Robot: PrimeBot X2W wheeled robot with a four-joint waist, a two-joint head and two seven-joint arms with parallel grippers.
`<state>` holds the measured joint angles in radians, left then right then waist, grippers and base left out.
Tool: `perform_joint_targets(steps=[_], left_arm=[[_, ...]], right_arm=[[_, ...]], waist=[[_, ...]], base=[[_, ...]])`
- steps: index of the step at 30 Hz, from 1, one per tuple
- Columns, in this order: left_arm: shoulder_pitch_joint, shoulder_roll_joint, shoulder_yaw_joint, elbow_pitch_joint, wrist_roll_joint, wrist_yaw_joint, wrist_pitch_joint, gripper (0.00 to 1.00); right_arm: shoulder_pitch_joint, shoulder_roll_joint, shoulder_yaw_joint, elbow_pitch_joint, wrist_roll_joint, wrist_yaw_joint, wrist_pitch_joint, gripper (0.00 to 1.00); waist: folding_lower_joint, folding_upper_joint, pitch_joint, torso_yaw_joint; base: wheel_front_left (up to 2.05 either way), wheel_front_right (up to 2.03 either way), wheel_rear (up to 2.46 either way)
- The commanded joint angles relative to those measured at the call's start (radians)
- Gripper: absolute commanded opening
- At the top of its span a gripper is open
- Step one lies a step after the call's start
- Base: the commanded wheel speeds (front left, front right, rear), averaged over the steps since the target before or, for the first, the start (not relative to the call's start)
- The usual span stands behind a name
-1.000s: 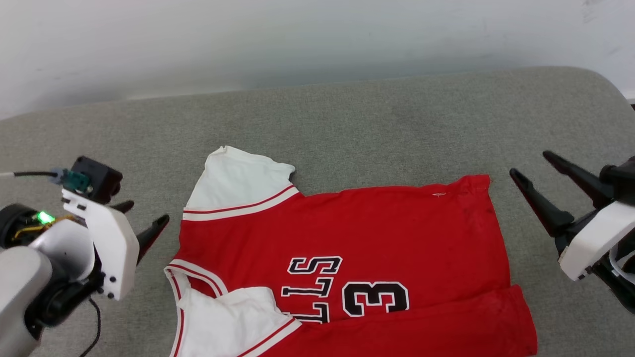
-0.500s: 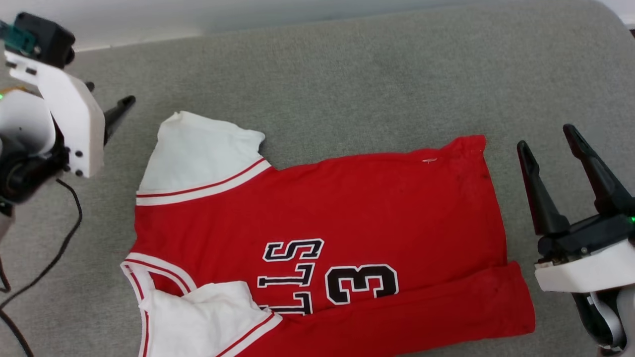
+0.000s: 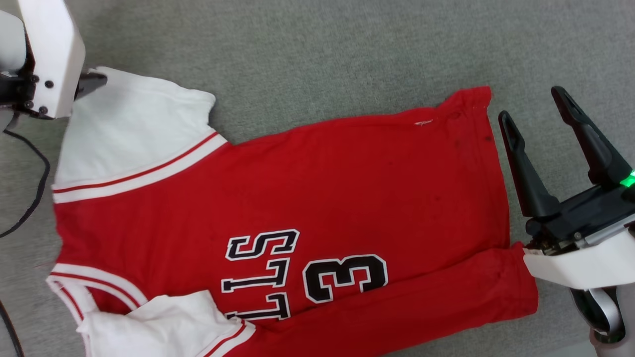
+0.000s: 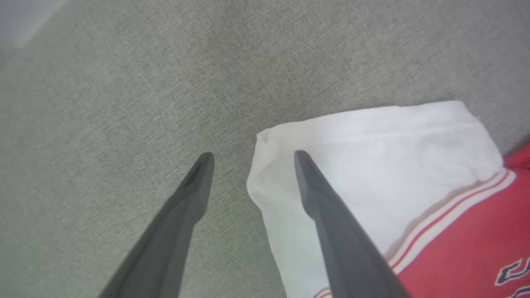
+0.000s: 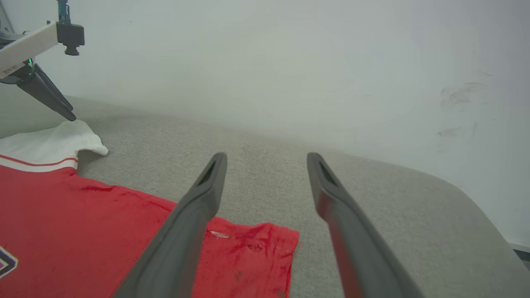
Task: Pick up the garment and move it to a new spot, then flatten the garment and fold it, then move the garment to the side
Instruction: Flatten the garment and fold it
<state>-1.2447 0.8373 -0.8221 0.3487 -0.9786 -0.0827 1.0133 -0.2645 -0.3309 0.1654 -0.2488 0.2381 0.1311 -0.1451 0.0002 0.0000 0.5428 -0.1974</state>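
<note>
**Red jersey (image 3: 347, 198) flat on grey upholstery, both grippers open at its ends**

1. Work surface. A grey woven upholstered surface (image 3: 347, 44) carries the garment. The right wrist view shows a pale wall (image 5: 290, 62) rising behind it.

2. Garment position. The jersey lies spread out, shoulders toward the robot's left and hem (image 3: 491, 163) toward its right.
   - Black, white-outlined lettering (image 3: 258, 275) and a numeral 3 (image 3: 345, 278) face up and read sideways in the head view.
   - A white sleeve is spread outward at the far left shoulder, bordered by white-and-red striped trim (image 3: 139, 171).
   - A second white sleeve (image 3: 163, 322) lies at the near left corner, beside the striped neck trim (image 3: 94, 287).
   - Along the near edge, a red strip (image 3: 446, 302) is folded over onto the body.

3. Left gripper (image 4: 253, 154). The jaws stand apart and hold nothing. They straddle the outer corner of the far white sleeve: one finger (image 4: 331, 215) is over the sleeve, the other over bare upholstery. Contact with the cloth cannot be confirmed. A black cable (image 3: 34, 193) hangs below this arm.

4. Right gripper (image 3: 532, 102). The jaws stand apart and empty. In the head view the fingers sit just beside the hem, near its far corner, not touching it.
</note>
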Motion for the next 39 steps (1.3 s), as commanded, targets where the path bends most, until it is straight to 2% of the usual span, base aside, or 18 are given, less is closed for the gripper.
perform_joint_targets(steps=[1,4,8,9,10,14,17,22,27,31,35,39], left_arm=[[-0.013,-0.001,-0.009,0.005,0.001,-0.005,0.02,1.0],[-0.013,-0.003,-0.04,0.02,0.012,-0.011,0.065,1.0],[0.035,-0.011,-0.07,0.039,0.006,-0.021,0.065,1.0],[0.044,-0.012,-0.074,0.041,0.004,-0.022,0.058,0.19],[0.048,-0.011,-0.075,0.043,0.0,-0.025,0.054,0.0],[0.044,-0.001,-0.069,0.034,-0.001,-0.034,0.016,0.0],[0.045,-0.012,-0.069,0.015,-0.006,-0.039,-0.022,0.0],[0.065,-0.025,-0.086,-0.032,-0.017,-0.045,-0.075,0.0],[0.079,-0.042,-0.109,-0.093,-0.02,-0.046,-0.111,0.0],[0.073,-0.052,-0.127,-0.14,-0.016,-0.046,-0.127,0.0],[0.058,-0.061,-0.138,-0.169,-0.007,-0.046,-0.142,0.0],[0.046,-0.068,-0.153,-0.195,-0.002,-0.046,-0.157,0.0]], right_arm=[[-0.018,-0.003,0.001,-0.002,-0.002,-0.001,-0.001,1.0],[-0.035,-0.009,0.01,0.012,-0.001,-0.001,-0.003,1.0],[-0.049,-0.015,0.015,0.043,0.006,-0.001,-0.001,1.0],[-0.049,-0.016,0.013,0.052,0.007,-0.001,0.004,1.0],[-0.055,-0.019,0.012,0.059,0.01,-0.001,0.008,1.0],[-0.086,-0.051,0.003,0.08,0.015,-0.001,0.035,1.0],[-0.124,-0.114,0.017,0.09,0.021,-0.001,0.103,1.0],[-0.22,-0.286,0.118,0.101,0.109,-0.001,0.342,1.0],[-0.353,-0.462,0.28,0.115,0.298,-0.001,0.639,1.0],[-0.486,-0.559,0.42,0.152,0.442,-0.001,0.835,1.0],[-0.602,-0.589,0.539,0.218,0.539,-0.001,0.973,1.0],[-0.68,-0.553,0.617,0.317,0.592,-0.001,1.038,1.0]], waist=[[-0.0002,0.0,0.039,-0.023],[-0.0002,0.0,0.055,-0.027],[-0.0002,0.0,0.057,-0.028],[-0.0002,0.0,0.052,-0.026],[-0.0002,0.0,0.045,-0.023],[-0.0002,0.0,0.003,-0.005],[-0.0002,0.0,-0.04,0.015],[-0.0002,0.0,-0.102,0.053],[-0.0002,0.0,-0.131,0.096],[-0.0002,0.0,-0.125,0.127],[-0.0002,0.0,-0.108,0.156],[-0.0002,0.0,-0.087,0.18]], base=[[0.0,0.0,0.0],[0.0,0.0,0.0],[0.0,0.0,0.0],[0.0,0.0,0.0],[0.0,0.0,0.0],[0.0,0.0,0.0],[0.0,0.0,0.0],[0.0,0.0,0.0],[0.0,0.0,0.0],[0.0,0.0,0.0],[0.0,0.0,0.0],[0.0,0.0,0.0]])
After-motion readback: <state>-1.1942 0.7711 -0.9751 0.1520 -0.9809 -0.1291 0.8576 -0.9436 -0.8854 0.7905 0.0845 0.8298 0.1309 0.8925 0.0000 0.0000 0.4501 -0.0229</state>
